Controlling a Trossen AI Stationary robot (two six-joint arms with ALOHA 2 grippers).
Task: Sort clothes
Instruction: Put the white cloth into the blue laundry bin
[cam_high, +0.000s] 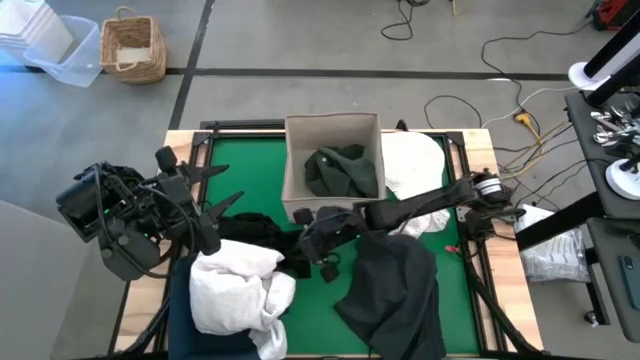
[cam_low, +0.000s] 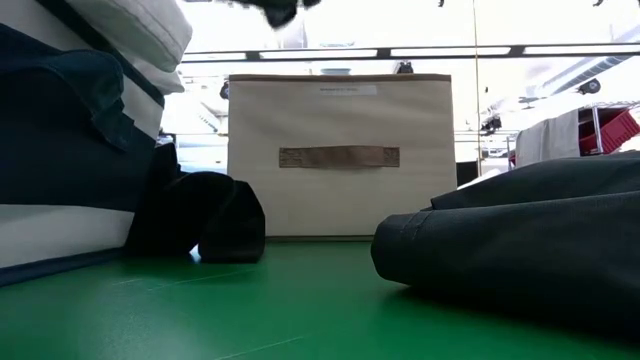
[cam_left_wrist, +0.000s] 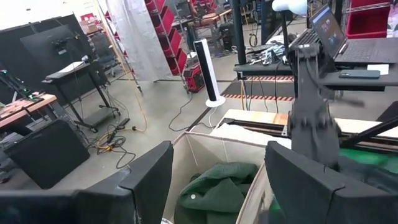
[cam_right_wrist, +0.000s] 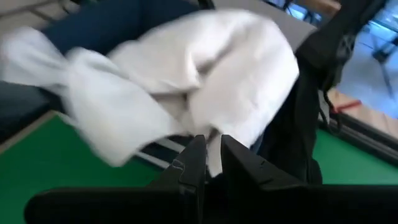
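Observation:
A beige fabric box (cam_high: 332, 128) stands at the far middle of the green table and holds a dark green garment (cam_high: 340, 170). A white garment (cam_high: 415, 165) lies to the right of the box. A black garment (cam_high: 255, 228) lies in front of the box, and a charcoal one (cam_high: 395, 290) is spread at the near right. White clothes (cam_high: 240, 285) are piled in the navy bin (cam_high: 180, 300). My right gripper (cam_high: 305, 245) hovers beside the black garment, nearly shut. My left gripper (cam_high: 222, 205) is open at the left and points toward the box (cam_left_wrist: 217, 162).
Beyond the table's far left corner, a wicker basket (cam_high: 132, 47) and a clear plastic tub (cam_high: 62, 52) stand on the floor. Cables trail over the floor at the far right. A bare stretch of green mat (cam_low: 300, 310) lies between the bin and the charcoal garment.

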